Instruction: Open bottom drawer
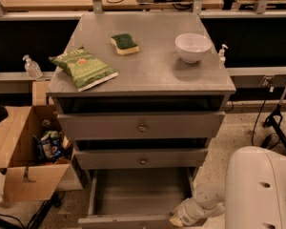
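Observation:
The bottom drawer of the grey cabinet is pulled out toward me, showing a plain grey inside. Its front panel lies at the lower edge of the view and the top of its knob just shows there. My gripper is at the drawer's front right corner, at the end of my white arm. Above it are the mid-sized drawer front and the tallest drawer front, each with a round knob.
On the cabinet top lie a green chip bag, a green-and-yellow sponge and a white bowl. An open cardboard box with items stands at the left. My white body fills the lower right. Cables lie at the right.

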`<action>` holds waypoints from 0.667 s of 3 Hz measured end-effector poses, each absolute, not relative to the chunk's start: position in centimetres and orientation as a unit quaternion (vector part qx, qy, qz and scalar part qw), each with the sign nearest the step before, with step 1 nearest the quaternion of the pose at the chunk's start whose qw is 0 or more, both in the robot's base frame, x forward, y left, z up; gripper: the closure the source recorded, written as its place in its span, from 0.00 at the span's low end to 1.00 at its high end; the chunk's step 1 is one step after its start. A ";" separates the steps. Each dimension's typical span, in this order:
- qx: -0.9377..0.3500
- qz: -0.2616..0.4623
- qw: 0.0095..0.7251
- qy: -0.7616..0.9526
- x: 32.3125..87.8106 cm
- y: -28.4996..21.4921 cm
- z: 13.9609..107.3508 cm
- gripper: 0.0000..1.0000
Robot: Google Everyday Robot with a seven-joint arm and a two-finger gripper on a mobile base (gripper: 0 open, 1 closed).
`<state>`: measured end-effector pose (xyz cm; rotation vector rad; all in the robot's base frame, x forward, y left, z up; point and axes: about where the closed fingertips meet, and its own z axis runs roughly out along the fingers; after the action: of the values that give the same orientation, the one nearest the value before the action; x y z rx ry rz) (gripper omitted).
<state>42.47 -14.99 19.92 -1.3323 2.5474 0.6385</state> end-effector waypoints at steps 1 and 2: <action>-0.450 0.216 0.098 0.861 42.5 -15.0 19.9 0.50; -0.450 0.216 0.098 0.861 42.5 -15.0 19.9 0.19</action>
<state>42.52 -14.99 19.91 -1.3323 2.5475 0.6387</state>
